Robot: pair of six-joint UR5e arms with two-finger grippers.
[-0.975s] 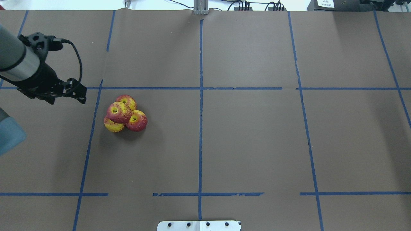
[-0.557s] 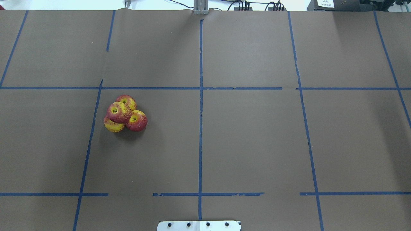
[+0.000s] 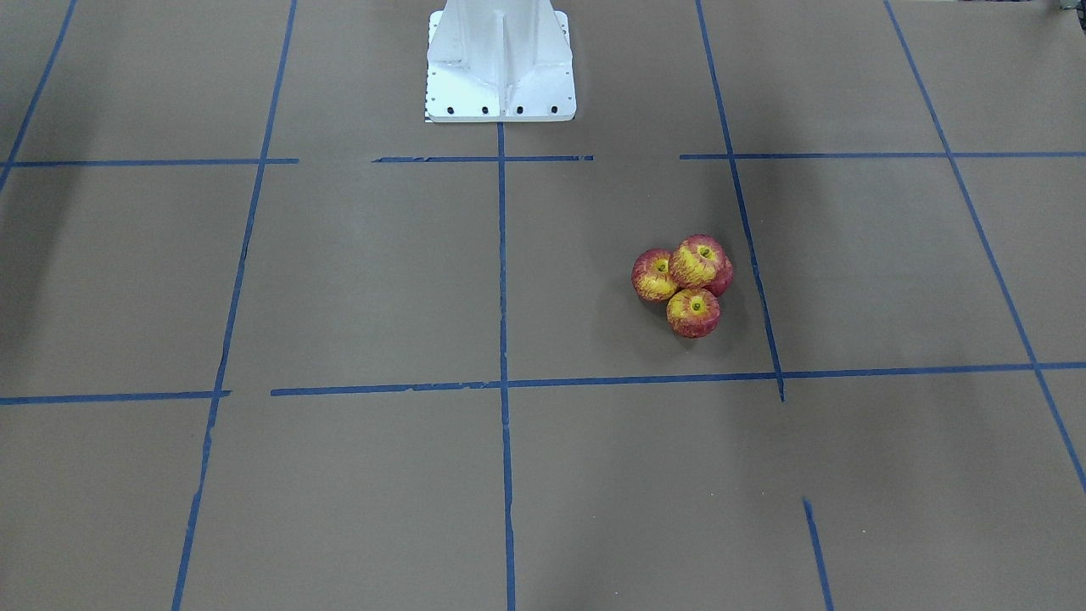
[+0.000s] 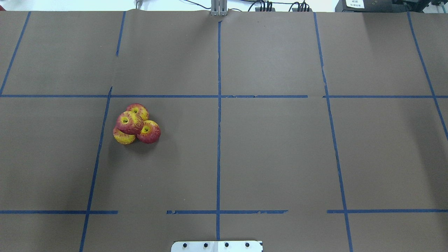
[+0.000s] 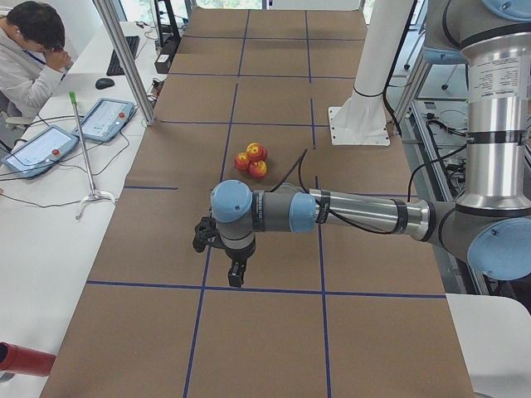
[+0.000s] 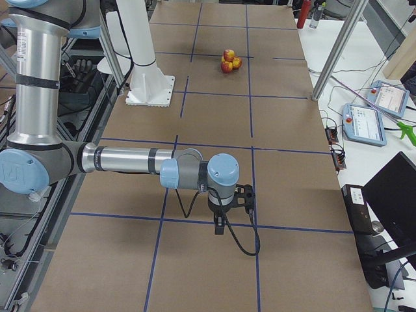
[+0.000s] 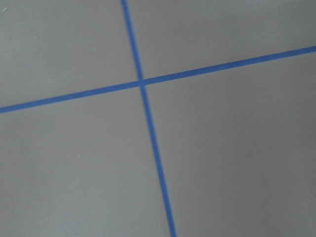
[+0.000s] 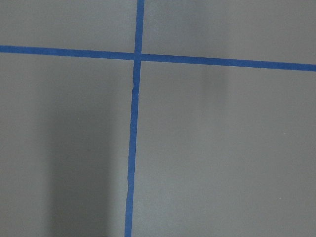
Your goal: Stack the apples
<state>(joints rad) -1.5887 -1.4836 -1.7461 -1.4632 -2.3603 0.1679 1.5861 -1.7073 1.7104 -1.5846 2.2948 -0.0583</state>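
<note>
Four red-and-yellow apples sit in one tight pile on the brown table: three on the paper and one apple (image 4: 129, 122) on top of them. The pile also shows in the front-facing view (image 3: 698, 259), the exterior left view (image 5: 253, 159) and the exterior right view (image 6: 229, 60). My left gripper (image 5: 236, 274) hangs low over the table, well away from the pile, pointing down. My right gripper (image 6: 220, 226) hangs low at the table's other end. Both show only in the side views, so I cannot tell if they are open or shut. The wrist views show only paper and blue tape.
The white robot base plate (image 3: 501, 64) stands at the table's middle edge. Blue tape lines (image 4: 218, 140) grid the brown paper. A seated person (image 5: 33, 58), tablets (image 5: 104, 118) and a metal post (image 5: 124, 58) are along the far side.
My left arm, at the overhead view's left edge 1.0 s ago, has moved out of that view. The apples have not moved.
</note>
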